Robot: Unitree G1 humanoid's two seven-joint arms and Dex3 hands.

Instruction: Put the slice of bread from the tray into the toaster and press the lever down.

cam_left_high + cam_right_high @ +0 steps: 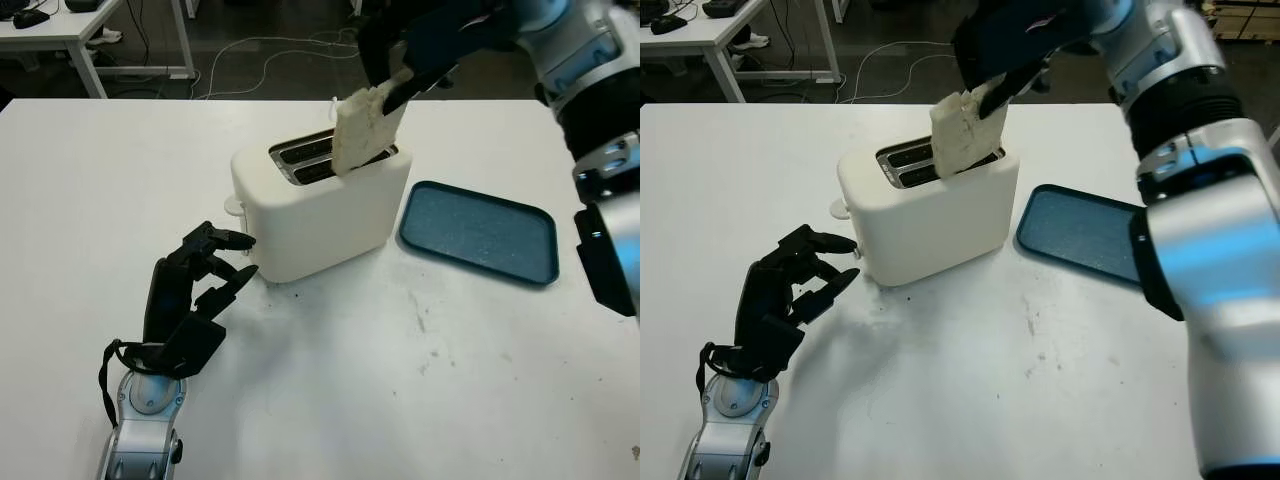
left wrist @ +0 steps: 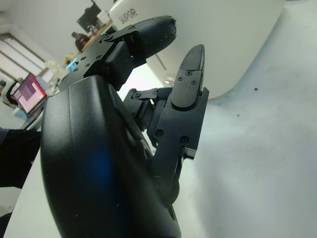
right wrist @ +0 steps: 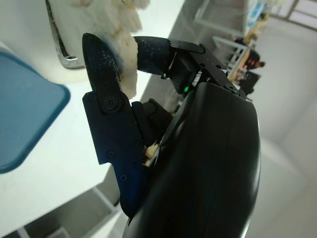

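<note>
A white toaster stands mid-table with two slots on top. A pale slice of bread hangs tilted over the nearer slot, its lower edge at the slot's mouth. My right hand is shut on the slice's upper end, and in the right wrist view the bread is pinched between the black fingers. The blue tray lies bare to the right of the toaster. My left hand is mostly closed, just off the toaster's left end near the lever knob. The toaster wall rises right in front of it.
The white table has open room in front of the toaster and on its left side. Beyond its far edge are a desk and cables on the dark floor. My right forearm reaches over the tray's far side.
</note>
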